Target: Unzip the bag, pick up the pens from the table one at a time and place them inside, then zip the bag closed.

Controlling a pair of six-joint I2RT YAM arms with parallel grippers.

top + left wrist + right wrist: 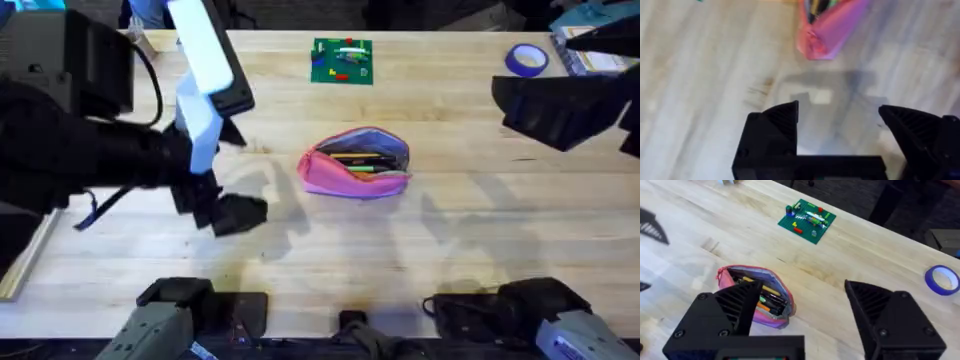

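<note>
While the left arm's upper links blur large and dark at the overhead view's 9 o'clock, its left gripper (pixel 840 125) hangs spread and empty. At its 3 o'clock lies the bag (pixel 354 162), unzipped, pens (pixel 765 299) inside. Over the far right corner, the right gripper (pixel 800 315) is released above the wooden table (pixel 480 240); a green baseplate (pixel 343 61) and blue tape roll (pixel 527 59) sit far back.

Green brick baseplate (pixel 343 61) and blue tape roll (pixel 526 59) at far edge
</note>
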